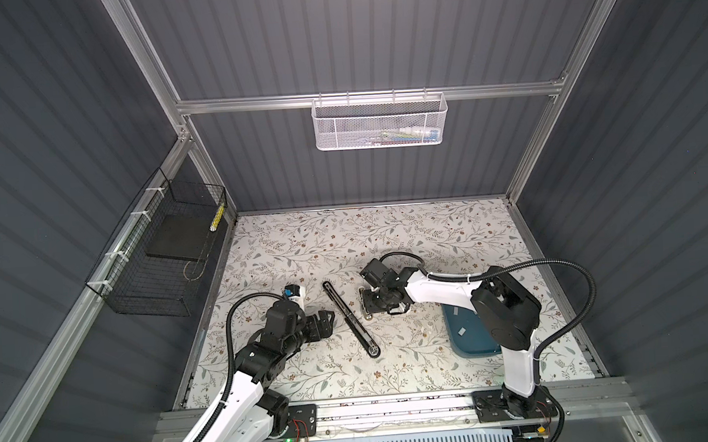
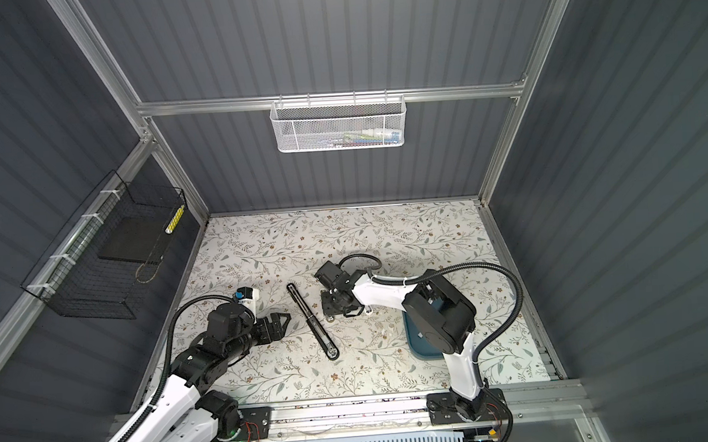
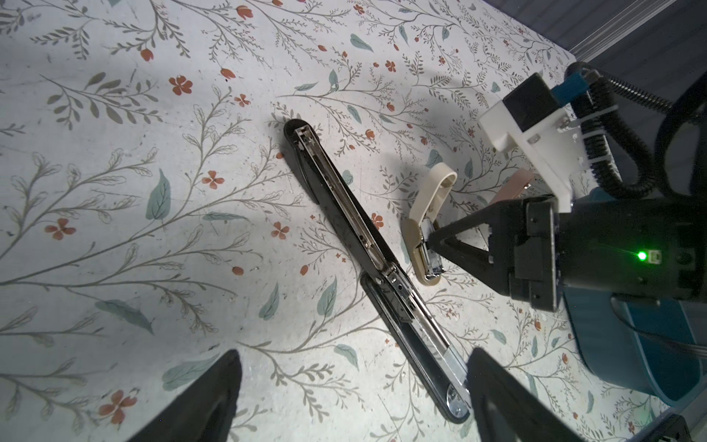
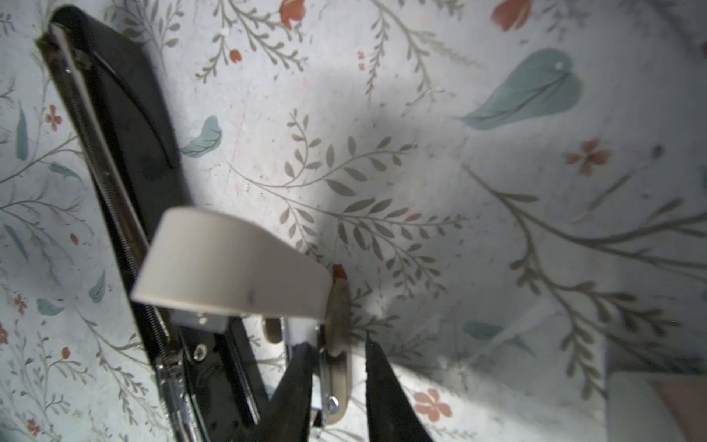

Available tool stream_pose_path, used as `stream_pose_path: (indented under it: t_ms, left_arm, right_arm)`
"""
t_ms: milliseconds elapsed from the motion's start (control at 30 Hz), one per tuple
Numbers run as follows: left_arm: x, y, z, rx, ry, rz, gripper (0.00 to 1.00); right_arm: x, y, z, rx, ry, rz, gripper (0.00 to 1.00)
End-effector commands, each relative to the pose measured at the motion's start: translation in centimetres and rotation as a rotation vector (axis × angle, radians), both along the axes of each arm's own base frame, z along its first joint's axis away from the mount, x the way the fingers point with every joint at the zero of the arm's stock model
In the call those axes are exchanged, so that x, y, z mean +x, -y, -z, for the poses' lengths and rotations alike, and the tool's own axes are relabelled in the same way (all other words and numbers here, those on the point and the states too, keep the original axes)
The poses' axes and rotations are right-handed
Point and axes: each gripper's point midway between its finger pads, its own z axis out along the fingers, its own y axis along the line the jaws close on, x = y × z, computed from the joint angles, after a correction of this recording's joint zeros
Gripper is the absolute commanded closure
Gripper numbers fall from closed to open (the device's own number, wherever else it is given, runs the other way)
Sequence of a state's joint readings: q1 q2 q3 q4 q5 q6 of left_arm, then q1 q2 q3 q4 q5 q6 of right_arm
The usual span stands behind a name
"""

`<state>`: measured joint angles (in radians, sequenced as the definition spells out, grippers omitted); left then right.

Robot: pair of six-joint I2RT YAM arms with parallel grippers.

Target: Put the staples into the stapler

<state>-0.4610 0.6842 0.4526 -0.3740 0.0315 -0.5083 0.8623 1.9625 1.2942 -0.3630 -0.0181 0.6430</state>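
The loading step is going on at the small cream-beige plastic stapler [image 3: 434, 191], which is lying with its lid standing up and its metal channel showing. The right gripper [image 4: 336, 342] is hovering low at this channel. Its black fingers [image 4: 294, 382] are standing slightly apart, one on each side, not clearly pinching anything. Whether a strip is sitting in the channel I cannot tell. Small silvery-grey strips of staples [image 1: 461, 331] are lying in the dark blue plastic tray [image 1: 475, 344], partly hidden by the right arm. The left gripper [image 1: 328, 324] is hovering spread wide near the long black metal stapler [image 1: 351, 320], which is lying unfolded flat. Next, I am judging, the channel needs checking, and then the lid needs gentle closing.
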Motion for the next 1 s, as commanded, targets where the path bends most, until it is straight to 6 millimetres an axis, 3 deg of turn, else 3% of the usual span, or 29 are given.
stream_pose_path:
  t_ms: [0, 100, 267, 333, 400, 533, 633, 800, 967]
  left_arm:
    - [0.5, -0.1, -1.2, 0.011, 0.021, -0.004, 0.08]
    - [1.0, -0.2, -1.5, 0.031, 0.036, -0.007, 0.07]
    - [1.9, -1.1, -2.4, 0.086, 0.088, -0.042, 0.07]
    - [2.2, -1.4, -2.5, 0.101, 0.106, -0.055, 0.06]
    - [2.4, -1.6, -2.5, 0.114, 0.11, -0.066, 0.06]
    - [2.4, -2.8, -2.0, 0.153, 0.121, -0.109, 0.05]
    - [2.0, -4.4, -1.1, 0.181, 0.136, -0.184, 0.01]
    - [1.7, -5.0, -0.8, 0.157, 0.178, -0.215, 0.01]
    - [1.8, -4.9, -0.4, 0.168, 0.167, -0.208, 0.01]
  right_arm:
    - [0.3, 2.0, -0.8, -0.088, 0.036, -0.004, 0.7]
    - [0.4, 2.2, -3.6, -0.051, 0.092, -0.01, 0.64]
    - [-0.1, 4.9, -8.0, -0.045, 0.2, 0.017, 0.56]
    - [-0.7, 7.0, -9.4, -0.063, 0.226, 0.051, 0.56]
    - [-1.3, 10.5, -9.7, -0.144, 0.236, 0.132, 0.56]
    - [-3.6, 19.4, -8.4, -0.268, 0.157, 0.349, 0.61]
    - [-5.7, 24.4, -6.5, -0.296, 0.087, 0.481, 0.63]
    - [-7.3, 27.7, -3.6, -0.284, 0.006, 0.588, 0.63]
    - [-5.9, 28.2, -1.9, -0.263, -0.018, 0.599, 0.63]
